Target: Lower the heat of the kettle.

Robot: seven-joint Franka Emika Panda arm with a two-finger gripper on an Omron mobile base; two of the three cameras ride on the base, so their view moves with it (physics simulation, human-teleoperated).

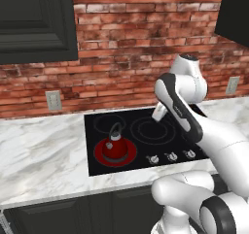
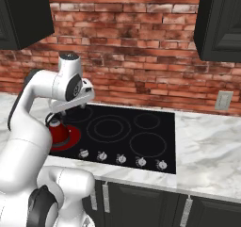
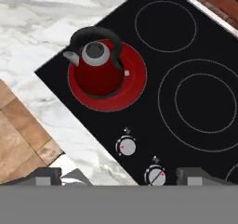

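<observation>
Sitting on a glowing red burner (image 3: 135, 86) at the front left corner of the cooktop (image 1: 141, 153), the kettle (image 3: 97, 69) is heating. Along the front edge, several look-alike knobs are waiting; the leftmost knob (image 3: 125, 147) is probably the right one, and turning a neighbour (image 3: 155, 175) would be leaving the heat unchanged. The arm is hovering elbow-high above the cooktop, hand pointing down. The gripper (image 3: 118, 176) is standing with fingertips (image 3: 44, 176) spread apart, holding nothing.
</observation>
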